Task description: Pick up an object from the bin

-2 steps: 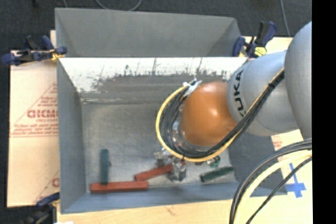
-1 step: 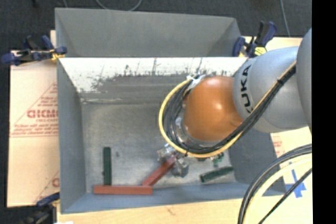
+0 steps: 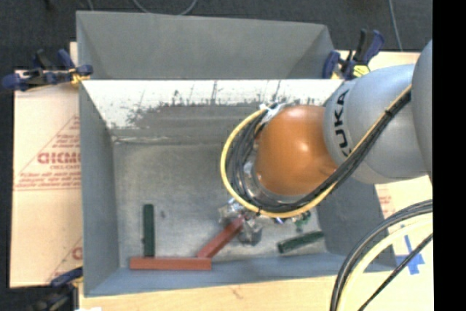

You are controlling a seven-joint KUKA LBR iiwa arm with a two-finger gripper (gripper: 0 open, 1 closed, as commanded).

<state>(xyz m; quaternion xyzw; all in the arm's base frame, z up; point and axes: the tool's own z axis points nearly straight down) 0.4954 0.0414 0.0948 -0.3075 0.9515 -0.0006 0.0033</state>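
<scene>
- Camera view puts my hand low by the front wall of the bin, at the upper end of a short red-brown stick; wide or narrow, I cannot tell
- Nothing looks lifted, so I judge grasp and raise both remain
- Arm comes from the right, wrist bent down under its orange cover
- Farther out: a long red-brown bar, a dark green stick

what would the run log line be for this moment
jaws: low in bin, at upper end of slanted red-brown stick | nearby: green piece, long red-brown bar
</scene>
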